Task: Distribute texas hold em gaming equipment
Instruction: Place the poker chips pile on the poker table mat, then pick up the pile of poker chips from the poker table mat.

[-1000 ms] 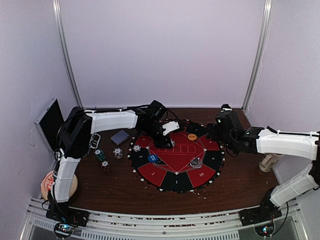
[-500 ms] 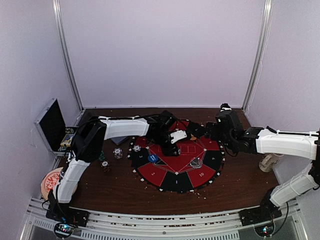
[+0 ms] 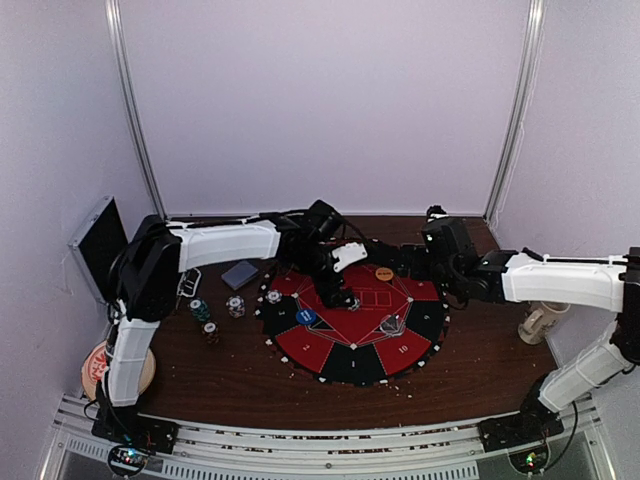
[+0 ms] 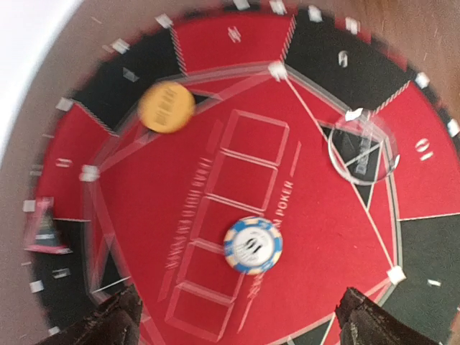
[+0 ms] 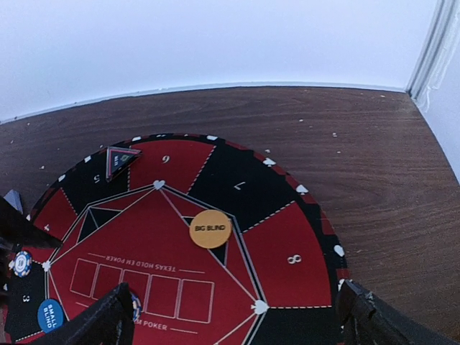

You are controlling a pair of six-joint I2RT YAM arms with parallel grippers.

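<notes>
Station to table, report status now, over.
Left claw open, right claw open. Blue-white poker chip on mat before left claw, unheld. No obstruction seen.

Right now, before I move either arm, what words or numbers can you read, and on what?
"BIG BLIND": on the orange disc.
"SMALL BLIND": on the blue disc.
"TEXAS HOLD EM" and "POKER": printed in the centre of the mat.
"5", "6", "7", "8": on the mat's outer segments.
Clear disc: its print is too blurred to read.
</notes>
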